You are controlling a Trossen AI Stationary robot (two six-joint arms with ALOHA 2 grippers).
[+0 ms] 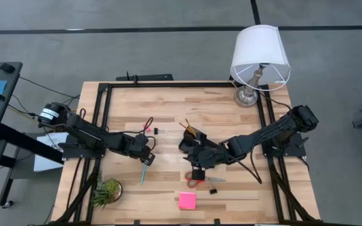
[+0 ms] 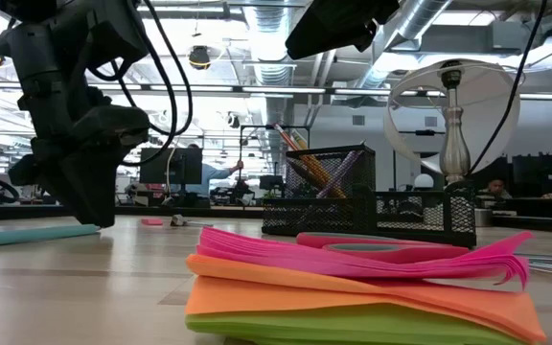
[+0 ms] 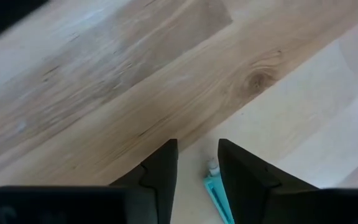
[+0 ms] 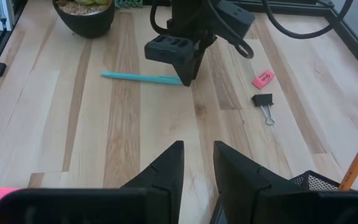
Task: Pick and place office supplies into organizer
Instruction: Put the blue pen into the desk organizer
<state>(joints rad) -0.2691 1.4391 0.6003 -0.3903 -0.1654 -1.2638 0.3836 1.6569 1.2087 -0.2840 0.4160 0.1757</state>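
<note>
With its fingers slightly apart straddling the tip of the teal pen, the left gripper risks rolling the pen away on the tabletop if it closes off-centre.

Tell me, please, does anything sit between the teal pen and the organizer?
Nothing visible does. The left gripper is down at one end of the teal pen, with bare table between there and the organizer. The eraser and binder clip lie off to one side.
</note>
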